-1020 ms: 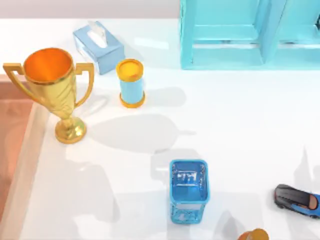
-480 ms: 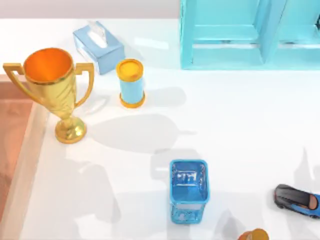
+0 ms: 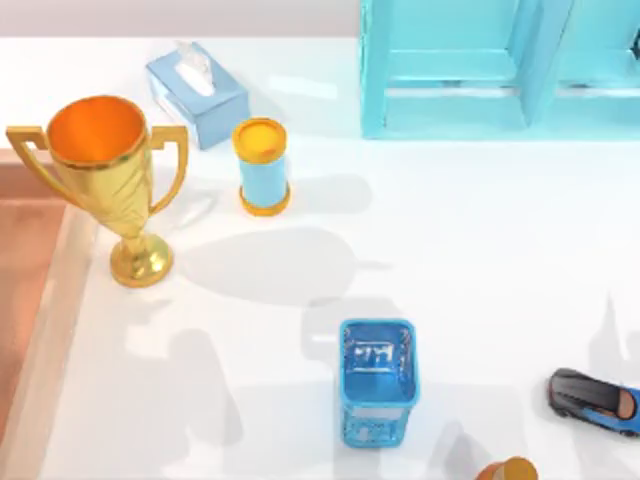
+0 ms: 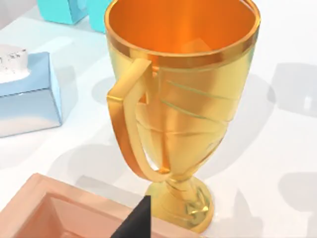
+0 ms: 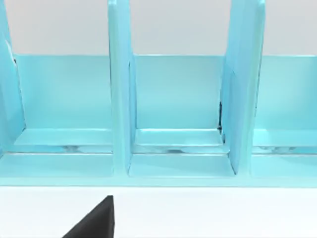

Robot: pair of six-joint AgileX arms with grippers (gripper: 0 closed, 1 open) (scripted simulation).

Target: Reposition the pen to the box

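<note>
Two grippers are in play: the left gripper point(image 4: 134, 224) hangs over the box point(image 3: 45, 330) rim, just beside the trophy point(image 3: 105, 180) base, and the right gripper point(image 5: 94, 222) faces the shelf point(image 5: 173, 99), well apart from the trophy. Whether either is open or holding anything, I cannot tell, nor where the pen lies. A pen is likely light, stiff and slippery at its cap, so grip mid-barrel.

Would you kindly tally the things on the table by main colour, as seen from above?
Blue: 5, namely tissue box, shelf unit, canister, mesh holder, toy car
Gold: 1, the trophy
Tan: 1, the box
Orange: 1, object at the front edge
Total: 8
</note>
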